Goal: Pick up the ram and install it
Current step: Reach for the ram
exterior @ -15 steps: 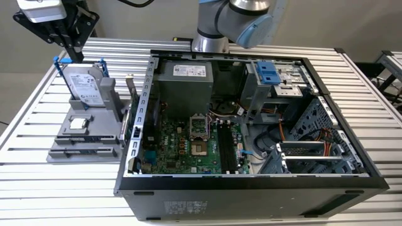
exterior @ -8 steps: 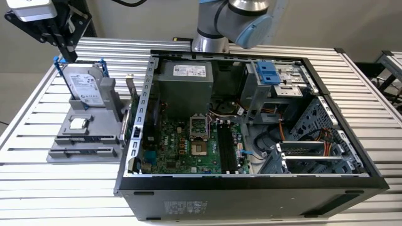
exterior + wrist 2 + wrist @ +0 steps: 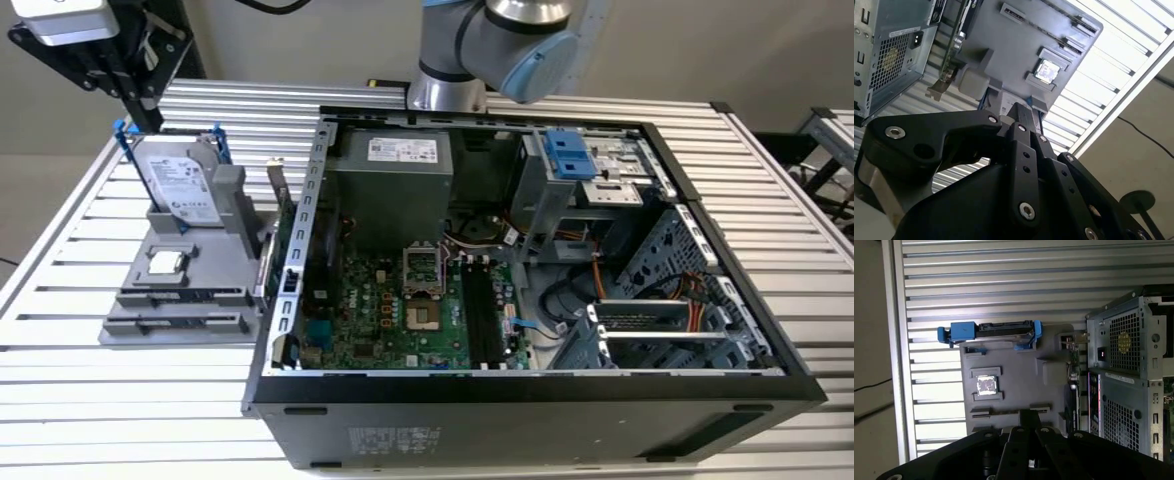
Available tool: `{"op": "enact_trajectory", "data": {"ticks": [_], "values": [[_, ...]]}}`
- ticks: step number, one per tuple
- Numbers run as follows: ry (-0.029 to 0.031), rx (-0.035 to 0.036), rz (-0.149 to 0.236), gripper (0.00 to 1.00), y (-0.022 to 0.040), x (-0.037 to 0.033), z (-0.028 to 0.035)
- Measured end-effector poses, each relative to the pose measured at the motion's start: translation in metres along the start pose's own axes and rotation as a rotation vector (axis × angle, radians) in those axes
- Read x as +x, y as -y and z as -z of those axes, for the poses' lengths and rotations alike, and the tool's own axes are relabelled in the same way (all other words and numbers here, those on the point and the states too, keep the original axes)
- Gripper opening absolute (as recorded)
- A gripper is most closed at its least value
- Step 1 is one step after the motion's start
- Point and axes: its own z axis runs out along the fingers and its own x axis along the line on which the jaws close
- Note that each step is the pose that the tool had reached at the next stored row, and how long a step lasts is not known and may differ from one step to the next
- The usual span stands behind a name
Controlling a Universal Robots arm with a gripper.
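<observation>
The ram [image 3: 282,252] is a thin board seen edge-on. It stands upright in a long slot at the near end of the grey parts holder [image 3: 160,310]. The ram [image 3: 951,52] and holder [image 3: 1004,55] show in the second wrist view, and the ram [image 3: 1073,371] in the first. My black gripper [image 3: 135,120] hangs high over the holder's far end, above the hard drive. Its fingers meet at the tip [image 3: 1024,111] with nothing seen between them. The gripper [image 3: 1026,415] is well apart from the ram. Long black memory slots [image 3: 481,310] lie on the motherboard.
A silver hard drive in a blue frame [image 3: 180,180] leans upright in the holder, and a small square processor chip [image 3: 164,263] sits in front of it. The case lies on its side on a slatted metal table [image 3: 80,400]. The arm's base [image 3: 494,40] stands behind the case.
</observation>
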Motion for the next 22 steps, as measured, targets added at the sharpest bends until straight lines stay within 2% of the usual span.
{"op": "enact_trajectory", "data": {"ticks": [6, 12, 16, 22], "values": [[0.0, 0.0, 0.0, 0.0, 0.0001, 0.0013, 0.0], [0.0, 0.0, 0.0, 0.0, 0.0013, 0.0066, 0.0001], [0.0001, -0.0001, 0.0, 0.0, 0.0034, 0.0079, 0.0], [0.0, -0.0001, 0.0, 0.0, 0.0101, 0.0077, -0.0003]]}}
